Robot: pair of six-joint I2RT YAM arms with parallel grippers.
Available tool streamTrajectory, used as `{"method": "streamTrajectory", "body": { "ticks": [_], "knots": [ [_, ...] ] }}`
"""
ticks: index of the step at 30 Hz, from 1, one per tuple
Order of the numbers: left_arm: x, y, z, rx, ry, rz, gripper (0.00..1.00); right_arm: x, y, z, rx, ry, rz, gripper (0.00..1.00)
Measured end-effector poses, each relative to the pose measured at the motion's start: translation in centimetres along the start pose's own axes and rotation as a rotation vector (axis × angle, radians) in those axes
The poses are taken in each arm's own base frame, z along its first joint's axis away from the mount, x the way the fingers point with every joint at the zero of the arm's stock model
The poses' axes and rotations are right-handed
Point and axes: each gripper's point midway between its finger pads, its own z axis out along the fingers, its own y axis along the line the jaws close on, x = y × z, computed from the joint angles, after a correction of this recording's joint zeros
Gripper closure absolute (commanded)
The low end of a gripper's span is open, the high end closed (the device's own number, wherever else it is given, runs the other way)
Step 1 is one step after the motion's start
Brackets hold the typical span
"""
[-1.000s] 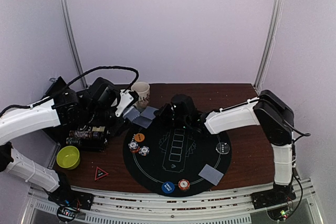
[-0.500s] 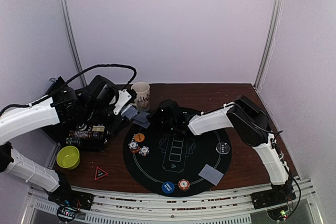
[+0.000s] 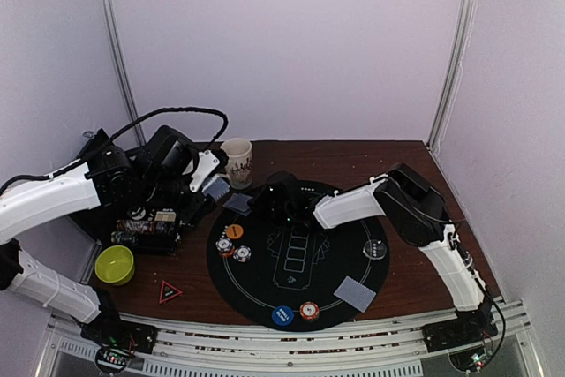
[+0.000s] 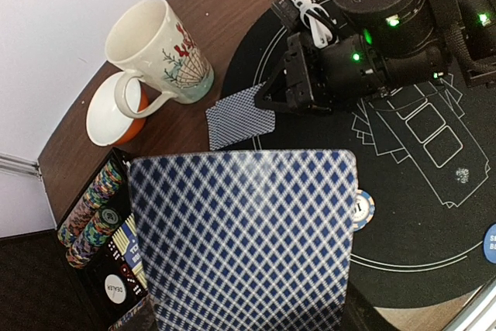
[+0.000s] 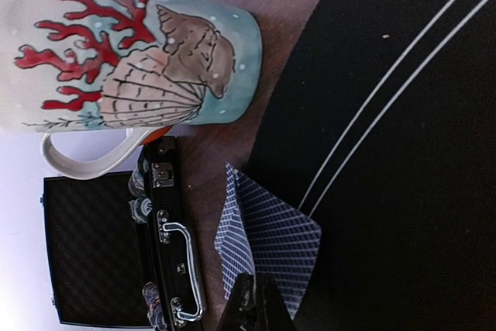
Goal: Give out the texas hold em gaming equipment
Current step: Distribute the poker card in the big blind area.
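Observation:
A deck of blue-checked playing cards (image 4: 244, 246) fills the left wrist view and hides the fingers that hold it. My left gripper (image 3: 212, 184) carries it over the table's left side, beside the mug. My right gripper (image 5: 260, 304) is shut on the corner of one playing card (image 5: 298, 238), low over the big black mat's (image 3: 265, 282) far-left rim. A second card (image 5: 232, 238) lies partly under it on the wood. On the mat sit striped chips (image 3: 231, 247), an orange disc (image 3: 234, 230), a blue disc (image 3: 282, 315), a chip stack (image 3: 309, 310), a clear disc (image 3: 377, 250) and cards (image 3: 356, 293).
A shell-printed mug (image 3: 237, 162) stands just behind the placed cards, with a white and orange dish (image 4: 108, 110) beside it. The open black chip case (image 3: 146, 227) lies at the left. A green bowl (image 3: 115, 264) and a red triangle (image 3: 169, 290) sit near the front left.
My right arm has reached leftwards across the mat, and the card at its tips has moved left to the mat's rim. The left gripper with the deck has barely shifted.

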Motion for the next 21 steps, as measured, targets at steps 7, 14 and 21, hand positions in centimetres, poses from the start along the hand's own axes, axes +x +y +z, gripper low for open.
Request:
{"method": "streamTrajectory", "body": {
  "ticks": [7,14,21],
  "knots": [
    [0.1,0.0,0.0,0.000,0.002,0.000,0.42,-0.3,-1.2,0.5,0.030,-0.001,-0.003,1.00],
    [0.1,0.0,-0.1,0.000,0.005,0.001,0.42,-0.7,0.2,0.7,0.008,-0.001,-0.019,1.00],
    [0.2,0.3,0.0,-0.005,0.007,0.001,0.42,-0.4,0.3,0.7,0.007,0.016,-0.002,0.87]
  ]
}}
